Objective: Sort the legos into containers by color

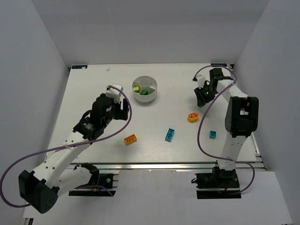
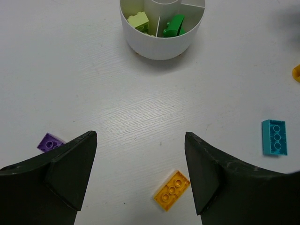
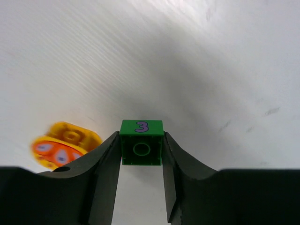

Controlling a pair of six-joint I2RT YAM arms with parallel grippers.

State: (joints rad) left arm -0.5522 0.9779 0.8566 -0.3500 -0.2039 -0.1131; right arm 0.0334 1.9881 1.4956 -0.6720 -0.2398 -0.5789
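Worktop (image 1: 93, 79) from above: right gripper (image 1: 204, 96) sits at the far right, well apart from the white bowl (image 1: 145, 100), with a green speck between its jaws that is too small to read here. Left gripper (image 1: 123, 108) hangs near the bowl on its near-left side. Loose pieces are an orange brick (image 1: 130, 139), cyan brick (image 1: 170, 134), small blue brick (image 1: 213, 134) and round yellow-orange piece (image 1: 193, 117). Left wrist view: jaws spread wide and empty, the orange brick lying on the worktop between them. A purple brick (image 2: 50, 142) lies just beside the left finger, partly hidden by it. The top view misses it altogether, as the arm covers it. This view also shows the bowl's contents: a lime brick (image 2: 138, 21) and a stowed green brick (image 2: 174, 26) in neighbouring wedges with a divider between. Right wrist view: jaws closed on a numbered green brick (image 3: 141, 149), pinched by its side faces close to the fingertips, with the "3" legible only here. It looks lifted clear, judging by the shadow beyond. Risks, as judged: so shallow a pinch may let the brick pivot or slip in transit. The green wedge adjoins the lime one, so a slightly off release would mis-sort it. The right arm's path to the bowl runs toward the left arm parked there.
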